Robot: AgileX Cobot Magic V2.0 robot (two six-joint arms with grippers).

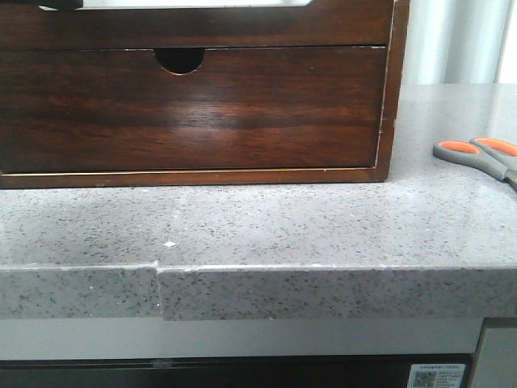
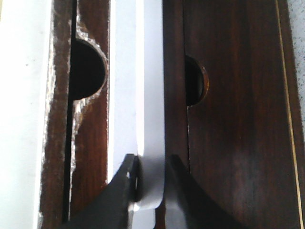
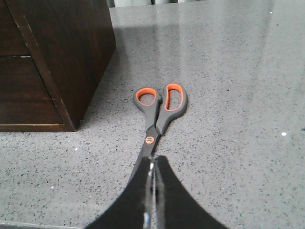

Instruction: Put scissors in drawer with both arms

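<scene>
Lying flat on the grey speckled counter (image 1: 323, 234), the scissors (image 3: 159, 112) are small, with dark grey plastic handles and bright orange linings inside both finger loops, plus an orange pivot screw where the handles meet. In the right wrist view the loops point away from the camera and the blades run back toward the right gripper's (image 3: 151, 167) black fingers, which are pressed almost together above the scissors, gripping nothing; only a thin gap shows between them. The scissors sit near the cabinet's (image 1: 392, 97) right side but apart from it. In the front view only the handles show, at the right edge of the frame, resting on the counter.

The drawer (image 2: 90, 157) sits at the top of the cabinet, above a lower drawer front (image 1: 190, 109) that has a small semicircular notch and a glossy reddish-brown grain. In the front view just a strip of the upper one shows, with a pale, flat strip on its front along the top of the frame. In the left wrist view the left gripper (image 2: 151, 167) has its two black fingers closed around a pale, flat edge at this drawer's front, touching it on both sides.
</scene>
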